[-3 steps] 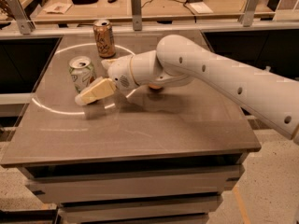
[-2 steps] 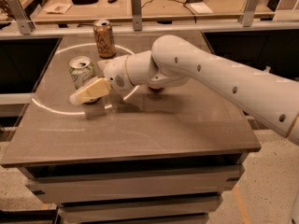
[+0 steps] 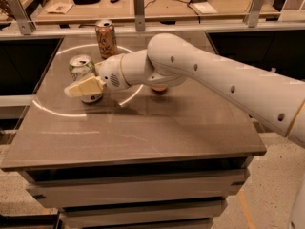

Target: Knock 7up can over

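Observation:
The 7up can (image 3: 81,68), white and green with a silver top, stands on the left part of the brown table (image 3: 143,128). My gripper (image 3: 85,87) reaches in from the right on the white arm (image 3: 205,75). It lies across the front of the can's lower half and hides the label there. It appears to touch the can. The can stands roughly upright.
A brown-gold can (image 3: 106,38) stands upright behind the 7up can, near the table's back edge. A small orange-brown object (image 3: 158,88) sits under the arm at mid-table. A bench with cables and clutter (image 3: 143,4) runs behind the table.
My gripper has moved left, from beside the 7up can's lower right to across its front. The can still stands in about the same place.

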You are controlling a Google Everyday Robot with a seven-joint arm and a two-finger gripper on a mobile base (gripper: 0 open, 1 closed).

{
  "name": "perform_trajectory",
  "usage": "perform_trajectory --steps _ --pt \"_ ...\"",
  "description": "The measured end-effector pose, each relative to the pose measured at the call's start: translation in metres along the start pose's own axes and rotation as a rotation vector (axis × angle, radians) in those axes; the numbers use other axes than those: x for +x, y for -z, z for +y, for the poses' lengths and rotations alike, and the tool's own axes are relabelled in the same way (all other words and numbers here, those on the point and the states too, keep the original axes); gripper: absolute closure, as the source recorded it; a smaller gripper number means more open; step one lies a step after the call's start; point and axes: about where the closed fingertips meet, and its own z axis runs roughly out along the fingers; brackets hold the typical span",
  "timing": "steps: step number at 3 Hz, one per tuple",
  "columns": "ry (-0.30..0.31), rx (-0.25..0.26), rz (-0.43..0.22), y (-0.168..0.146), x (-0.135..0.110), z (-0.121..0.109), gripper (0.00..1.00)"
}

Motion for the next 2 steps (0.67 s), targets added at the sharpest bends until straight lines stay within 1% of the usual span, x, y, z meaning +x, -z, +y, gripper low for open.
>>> perform_trajectory --steps 1,2 --pt "0.008 0.003 -0.002 -0.0022 -0.002 0.0021 0.61" --pt "0.024 0.008 0.003 0.0028 -0.0028 0.0032 0.84"
